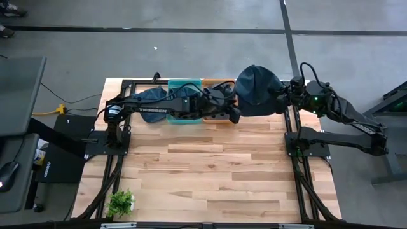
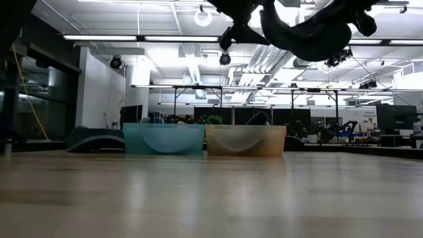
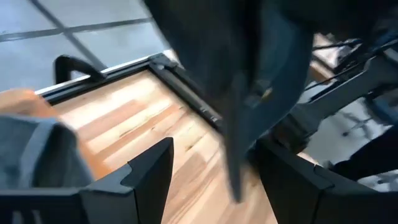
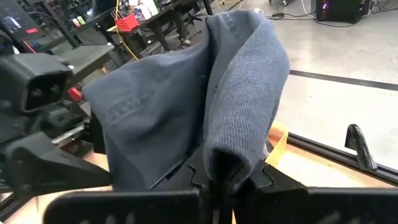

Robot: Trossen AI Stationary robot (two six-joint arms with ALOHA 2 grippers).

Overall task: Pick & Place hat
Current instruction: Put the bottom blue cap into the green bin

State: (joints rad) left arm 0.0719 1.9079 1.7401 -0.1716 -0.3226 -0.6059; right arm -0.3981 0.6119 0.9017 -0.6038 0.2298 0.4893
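A dark blue hat (image 1: 257, 89) hangs in the air above the table's far right corner, with my right gripper (image 1: 280, 100) shut on it. The low view shows the hat (image 2: 305, 32) high up, clear of the table. My left gripper (image 1: 236, 115) reaches over from the left and stands open beside it. In the left wrist view a hanging part of the hat (image 3: 239, 143) comes down between the two open fingers; I cannot tell whether it touches them. A second dark hat (image 1: 149, 95) lies at the far left, left of the bins. My right gripper pinches a fold of the hat's grey-blue cloth (image 4: 225, 163) between its two shut fingers, several layers bunched together. The fingers come in nearly level from the table's right side. The hat stands up and forward from the fingers, lifted clear of the table.
A teal bin (image 2: 164, 139) and an orange bin (image 2: 246, 140) stand side by side along the far edge, under my left arm. A small green plant (image 1: 121, 202) sits at the near left corner. The black frame rails (image 1: 294, 137) run along the table's sides.
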